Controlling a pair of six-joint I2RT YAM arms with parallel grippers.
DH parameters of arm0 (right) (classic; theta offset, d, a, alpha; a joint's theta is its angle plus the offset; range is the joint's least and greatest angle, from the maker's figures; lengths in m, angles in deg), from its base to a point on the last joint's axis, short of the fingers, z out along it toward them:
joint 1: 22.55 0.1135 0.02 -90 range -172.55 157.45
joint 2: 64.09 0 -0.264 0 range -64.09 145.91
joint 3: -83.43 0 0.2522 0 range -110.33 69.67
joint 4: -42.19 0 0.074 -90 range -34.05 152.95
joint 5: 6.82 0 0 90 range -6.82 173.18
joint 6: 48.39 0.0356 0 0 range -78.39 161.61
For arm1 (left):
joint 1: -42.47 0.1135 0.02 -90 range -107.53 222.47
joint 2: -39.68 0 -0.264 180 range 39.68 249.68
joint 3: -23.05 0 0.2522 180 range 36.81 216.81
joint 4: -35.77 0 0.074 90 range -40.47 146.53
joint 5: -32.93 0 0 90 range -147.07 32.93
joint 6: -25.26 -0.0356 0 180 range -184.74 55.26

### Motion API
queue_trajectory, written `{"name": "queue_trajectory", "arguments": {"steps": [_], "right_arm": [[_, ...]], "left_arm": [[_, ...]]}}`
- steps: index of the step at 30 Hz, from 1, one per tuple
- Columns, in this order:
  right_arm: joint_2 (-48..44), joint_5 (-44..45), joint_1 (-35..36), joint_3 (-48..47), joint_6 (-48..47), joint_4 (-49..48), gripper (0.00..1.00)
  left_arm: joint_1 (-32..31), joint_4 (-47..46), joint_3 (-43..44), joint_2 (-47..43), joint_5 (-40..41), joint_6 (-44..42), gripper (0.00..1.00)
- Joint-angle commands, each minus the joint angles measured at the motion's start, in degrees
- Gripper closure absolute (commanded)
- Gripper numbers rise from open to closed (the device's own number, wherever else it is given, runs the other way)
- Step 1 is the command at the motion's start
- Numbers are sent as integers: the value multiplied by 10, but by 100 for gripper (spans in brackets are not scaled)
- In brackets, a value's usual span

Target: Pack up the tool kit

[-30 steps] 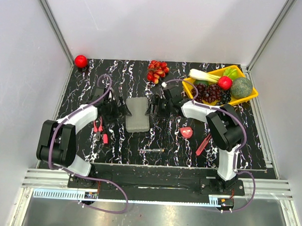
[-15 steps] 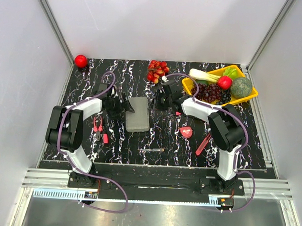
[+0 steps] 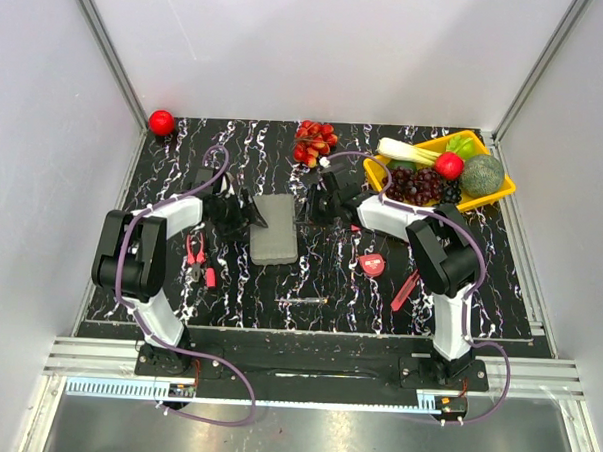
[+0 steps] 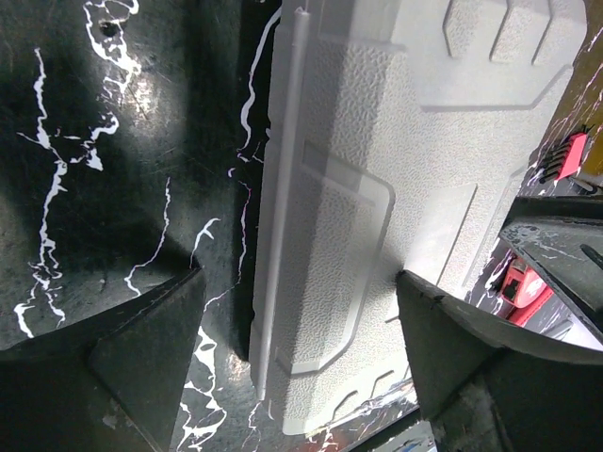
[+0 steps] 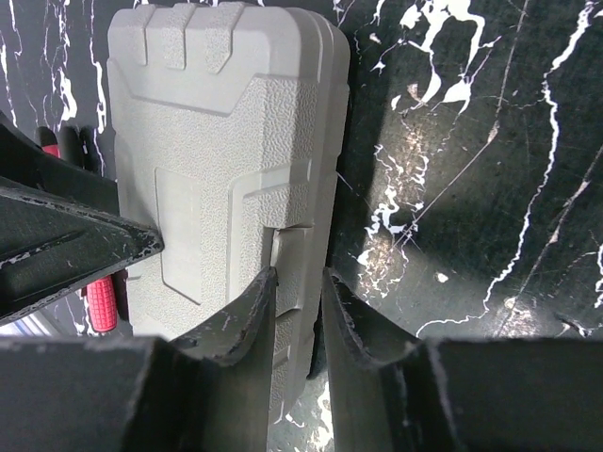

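Note:
The tool kit's grey case (image 3: pixel 275 228) lies closed on the black marbled table, with one gripper at each long side. My left gripper (image 3: pixel 244 212) stands open astride the case's (image 4: pixel 377 188) left edge, one finger (image 4: pixel 141 348) over the table and the other over the lid. My right gripper (image 5: pixel 298 292) is narrowed on the latch at the case's (image 5: pixel 217 141) right edge. Loose red-handled tools lie around: pliers (image 3: pixel 195 259), round tape measure (image 3: pixel 373 264), a red knife (image 3: pixel 407 289) and a thin screwdriver (image 3: pixel 303 301).
A yellow tray (image 3: pixel 499 190) of fruit and vegetables stands at the back right, close behind the right arm. A cluster of red fruit (image 3: pixel 315 142) lies at the back centre and a red ball (image 3: pixel 162 122) in the back left corner.
My right gripper has moved a little farther back along the case's right edge, and its jaws have narrowed onto that edge. The left arm's elbow has swung up and the left jaws have narrowed slightly.

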Motion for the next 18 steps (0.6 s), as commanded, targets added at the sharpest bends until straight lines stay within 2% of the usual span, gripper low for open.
{"name": "queue_trajectory", "arguments": {"steps": [1,5,11,13,18], "right_arm": [[13,-9,4,-14,-10,11,69],[11,-21,4,-12,-10,6,69],[11,-79,4,-5,-6,-36,69],[14,-100,4,0,-4,-64,69],[25,-107,4,2,-4,-65,70]], "left_arm": [[4,4,-4,13,-1,-9,17],[4,3,-5,19,-8,-7,20],[4,-1,-6,31,-27,-2,32],[4,-1,-5,34,-32,-1,34],[4,-3,-5,41,-39,-1,36]]}}
